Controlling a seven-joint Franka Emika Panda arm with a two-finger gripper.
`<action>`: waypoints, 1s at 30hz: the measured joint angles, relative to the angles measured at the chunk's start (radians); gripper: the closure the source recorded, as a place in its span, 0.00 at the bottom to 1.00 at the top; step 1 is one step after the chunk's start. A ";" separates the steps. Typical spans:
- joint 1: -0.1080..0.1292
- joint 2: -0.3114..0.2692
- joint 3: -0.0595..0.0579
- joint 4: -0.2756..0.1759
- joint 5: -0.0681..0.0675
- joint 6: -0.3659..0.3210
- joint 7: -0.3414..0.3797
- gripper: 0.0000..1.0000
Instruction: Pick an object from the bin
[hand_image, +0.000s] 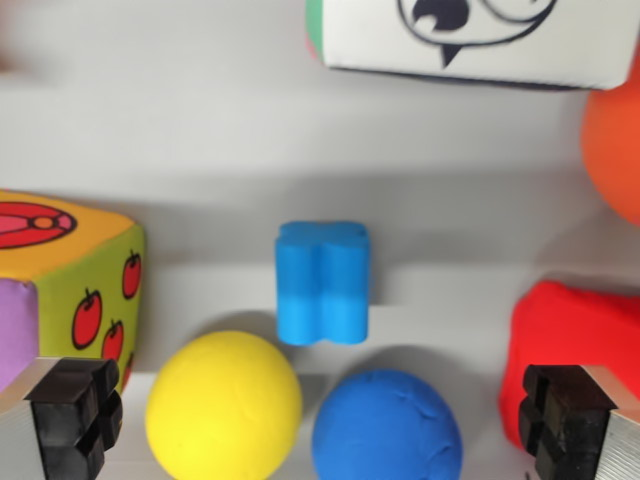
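Seen from the wrist view, the gripper (325, 420) hangs above the pale floor of the bin (200, 130) with its jaws spread wide and nothing between them; one black fingertip (75, 415) shows at the lower left corner, the other at the lower right. A blue clover-shaped block (322, 283) lies near the middle of the frame, apart from its neighbours. Just below it sit a yellow ball (224, 405) and a blue ball (387, 428), close together, between the two fingertips. A soft cube printed with apples (95, 290) occupies the wrist view's left; a red object (575, 345) and an orange object (615, 150) crowd the right edge, and a white box with a black drawing (480, 40) lies across the top. The step in hand appears to be target selection and approach; no object is grasped. The next move would call for centring the open jaws over one item, probably a ball or the block, then descending without snagging its neighbours.
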 joint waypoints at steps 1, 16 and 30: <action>0.002 0.008 0.000 -0.002 -0.002 0.011 0.004 0.00; 0.016 0.203 -0.026 0.019 -0.055 0.181 0.043 0.00; 0.046 0.301 -0.058 0.046 -0.064 0.269 0.052 0.00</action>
